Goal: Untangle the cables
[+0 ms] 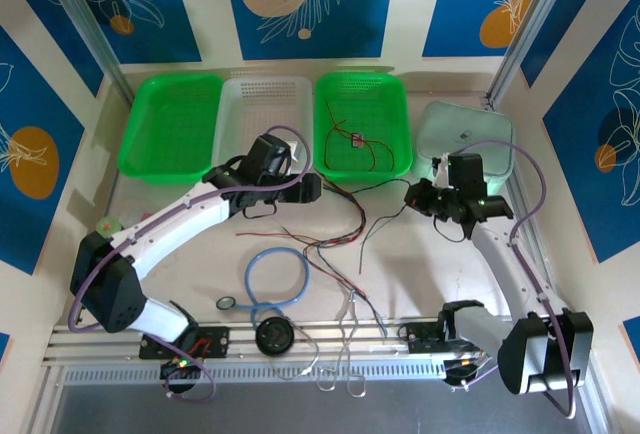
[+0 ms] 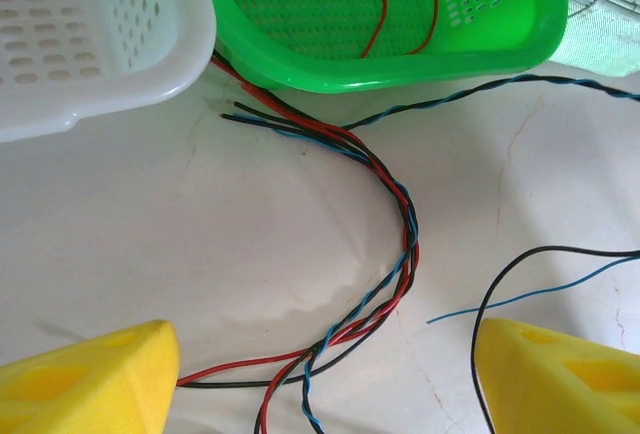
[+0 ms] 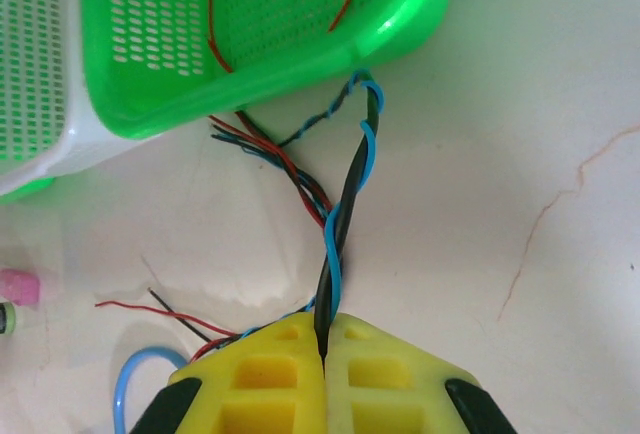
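The right gripper (image 3: 325, 339) is clamped tight on a twisted black-and-blue strand of the cables (image 3: 345, 194), a red, black and blue tangle sprawled on the table (image 2: 150, 234) just below the green basket (image 3: 250, 84). The left gripper (image 2: 325, 379) hangs over the bundle, jaws wide and empty. Two red wires lie inside the basket, apparently apart from the tangle.

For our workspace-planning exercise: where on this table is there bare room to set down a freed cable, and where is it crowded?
Free: the table between the cables and the right arm; also between the left arm and the blue tube loop. Crowded: the centre, below the right green basket.
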Tool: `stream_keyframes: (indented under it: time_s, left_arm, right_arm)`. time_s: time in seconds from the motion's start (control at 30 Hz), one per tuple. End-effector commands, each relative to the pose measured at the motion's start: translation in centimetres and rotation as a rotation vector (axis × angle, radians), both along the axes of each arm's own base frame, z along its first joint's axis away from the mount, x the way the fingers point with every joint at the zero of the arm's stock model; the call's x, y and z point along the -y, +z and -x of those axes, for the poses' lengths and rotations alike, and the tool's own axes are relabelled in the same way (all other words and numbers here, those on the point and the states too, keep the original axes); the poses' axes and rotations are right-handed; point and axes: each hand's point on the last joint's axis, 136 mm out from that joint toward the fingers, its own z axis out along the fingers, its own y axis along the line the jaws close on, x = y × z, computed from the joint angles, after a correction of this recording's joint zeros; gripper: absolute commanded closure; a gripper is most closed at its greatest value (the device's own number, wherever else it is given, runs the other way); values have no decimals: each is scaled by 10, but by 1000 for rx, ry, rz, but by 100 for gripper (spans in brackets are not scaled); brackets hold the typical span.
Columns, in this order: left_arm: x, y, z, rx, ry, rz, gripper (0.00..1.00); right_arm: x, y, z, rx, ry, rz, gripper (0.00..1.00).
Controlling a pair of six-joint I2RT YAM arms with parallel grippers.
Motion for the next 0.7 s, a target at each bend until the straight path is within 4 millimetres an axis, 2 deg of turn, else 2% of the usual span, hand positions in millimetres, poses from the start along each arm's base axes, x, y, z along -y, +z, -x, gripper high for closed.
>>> stream_keyframes:
  time_s: [0.0,0.1,0.17,0.33,0.43,0.57,0.67]
  left_arm:
    - [6,4,8,-7,-26,35,24]
    - [8,3,8,-9,-29,40,25]
    - [9,3,7,-10,-26,44,25]
    - [7,-2,8,-17,-21,37,25]
    - [6,-3,10,-22,-25,31,25]
    - [3,-3,11,-20,-23,18,23]
    - [3,-3,11,-19,-22,18,21]
  right_arm:
    - [-9,54,-6,133,49,-33,100]
    - [-9,68,-8,155,59,-24,100]
    - [-10,56,-9,119,56,-22,100]
    - [-3,-21,-1,-64,-3,13,100]
    - [-1,-48,3,-126,-12,33,97]
    - [2,-57,5,-152,1,80,89]
    - [8,-50,6,-149,6,121,74]
